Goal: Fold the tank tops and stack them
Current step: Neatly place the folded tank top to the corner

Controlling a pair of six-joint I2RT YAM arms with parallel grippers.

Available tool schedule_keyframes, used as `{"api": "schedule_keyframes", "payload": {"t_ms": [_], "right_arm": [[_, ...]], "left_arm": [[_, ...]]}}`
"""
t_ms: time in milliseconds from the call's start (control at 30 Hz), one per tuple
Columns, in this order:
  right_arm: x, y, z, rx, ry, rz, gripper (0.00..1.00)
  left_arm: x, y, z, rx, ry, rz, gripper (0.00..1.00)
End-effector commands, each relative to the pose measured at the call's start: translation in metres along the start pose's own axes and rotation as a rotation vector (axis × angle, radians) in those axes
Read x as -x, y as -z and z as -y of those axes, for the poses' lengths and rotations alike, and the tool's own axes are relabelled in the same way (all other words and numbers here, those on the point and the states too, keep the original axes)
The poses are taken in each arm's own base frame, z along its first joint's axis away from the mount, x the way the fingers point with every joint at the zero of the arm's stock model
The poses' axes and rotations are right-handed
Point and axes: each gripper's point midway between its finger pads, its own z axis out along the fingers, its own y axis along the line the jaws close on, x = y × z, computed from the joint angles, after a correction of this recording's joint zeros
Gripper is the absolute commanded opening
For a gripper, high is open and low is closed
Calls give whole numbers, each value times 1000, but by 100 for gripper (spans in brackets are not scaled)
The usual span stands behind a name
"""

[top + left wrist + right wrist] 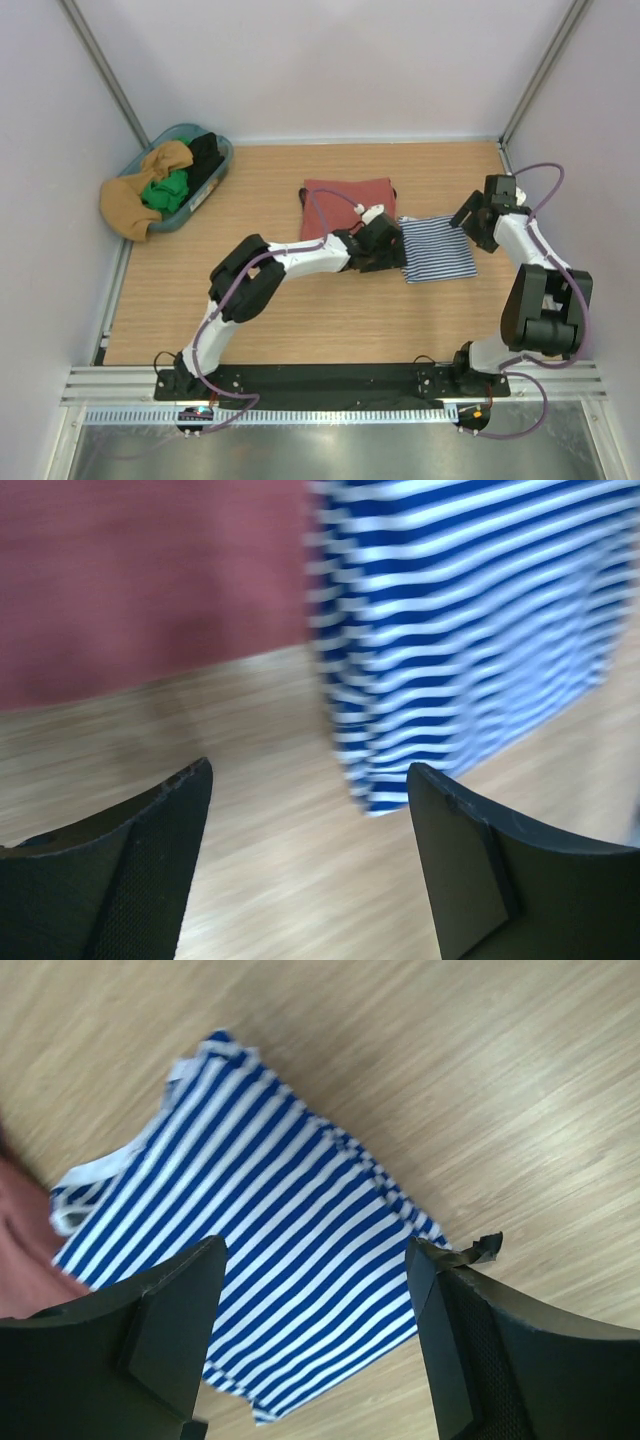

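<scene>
Tabletop (300,320), striped top (440,250) straps leftward

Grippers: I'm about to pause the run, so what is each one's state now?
Left gripper: open, holding nothing.
Right gripper: open, holding nothing.

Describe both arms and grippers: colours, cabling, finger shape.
Left arm and right arm: white links, black joint housings, purple cables looped alongside. Left gripper and right gripper: black wedge-shaped fingers with finely textured pads.

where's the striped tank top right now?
Top view: the striped tank top lies folded right of centre on the table, directly right of the rust-red tank top.
</scene>
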Motion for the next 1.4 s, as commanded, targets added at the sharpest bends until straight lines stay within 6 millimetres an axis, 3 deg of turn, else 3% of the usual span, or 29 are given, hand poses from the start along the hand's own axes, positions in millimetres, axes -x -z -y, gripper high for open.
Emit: {"api": "schedule_keyframes", "payload": {"t_ms": [0,33,200,500,733,833,1000,1133,1167,1300,1367], "right_arm": [[1,-25,7,49,-94,-5,80],[5,-29,12,55,-100,11,81],[-5,-49,9,105,-126,-35,82],[-26,-71,9,122,-169,-96,66],[-28,-61,14,113,-173,-64,50],[-31,-61,13,124,-176,-65,44],[-37,-63,10,140,-180,-94,24],[-34,-57,13,131,-184,-68,7],[-35,-55,14,131,-185,-63,1],[-29,-44,13,142,-185,-34,1],[-24,-38,10,160,-187,-18,1]], "left_arm": [[4,-14,32,-64,82,35,80],[5,-16,38,-77,90,34,80],[10,-27,32,-44,96,75,80],[-3,-45,27,-30,143,38,70],[-4,-55,16,14,153,57,57],[-1,-60,17,17,145,73,46],[-1,-71,14,23,135,70,23],[4,-74,29,-15,99,67,1],[3,-74,30,-13,82,61,0],[15,-67,52,-34,23,83,0],[22,-60,54,-12,-28,109,0]]}}
